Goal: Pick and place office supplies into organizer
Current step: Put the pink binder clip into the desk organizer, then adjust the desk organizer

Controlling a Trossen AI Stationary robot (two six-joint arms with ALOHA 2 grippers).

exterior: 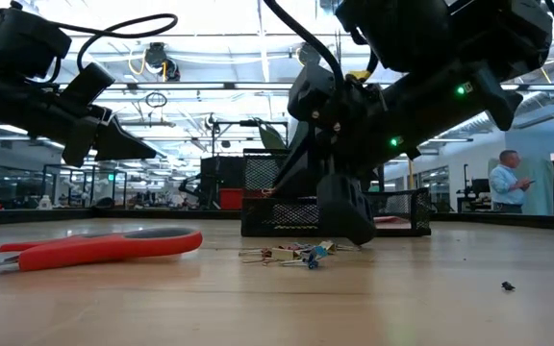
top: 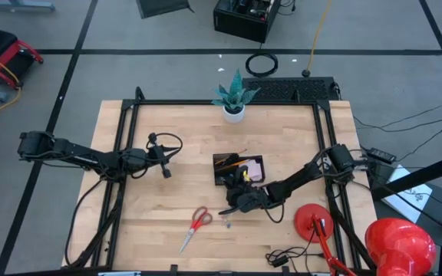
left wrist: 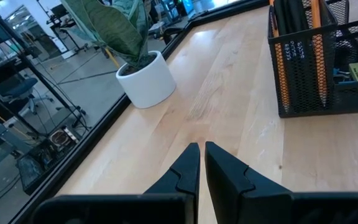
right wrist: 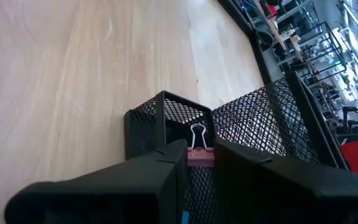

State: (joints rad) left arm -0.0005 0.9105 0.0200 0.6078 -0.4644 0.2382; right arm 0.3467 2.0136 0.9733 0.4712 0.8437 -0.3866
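Observation:
The black mesh organizer (top: 239, 170) (right wrist: 166, 118) stands mid-table with black pens (left wrist: 291, 18), an orange pencil (left wrist: 283, 68) and a pink sticky-note pad (top: 255, 170) in it. My right gripper (top: 232, 205) (right wrist: 199, 155) hovers at its near side, shut on a small pink binder clip (right wrist: 197, 149). Red-handled scissors (top: 196, 225) (exterior: 94, 248) lie flat on the table near the front edge. A cluster of small clips (top: 227, 222) (exterior: 296, 256) lies beside them. My left gripper (top: 165, 170) (left wrist: 202, 149) waits shut over the table's left half. My right gripper pinches the binder clip's pink body (right wrist: 199, 160) between its two fingers. The clip's wire handle (right wrist: 197, 134) sticks out ahead of the fingertips. The fingers slant down toward the organizer's mesh corner, and the clip is lifted clear of the table.
A white plant pot (top: 234, 111) (left wrist: 146, 81) stands at the far edge. A red lamp (top: 397, 241) and its round base (top: 313, 222) sit at the near right. Bare wood lies left of the organizer. A person (exterior: 506, 183) stands in the room beyond.

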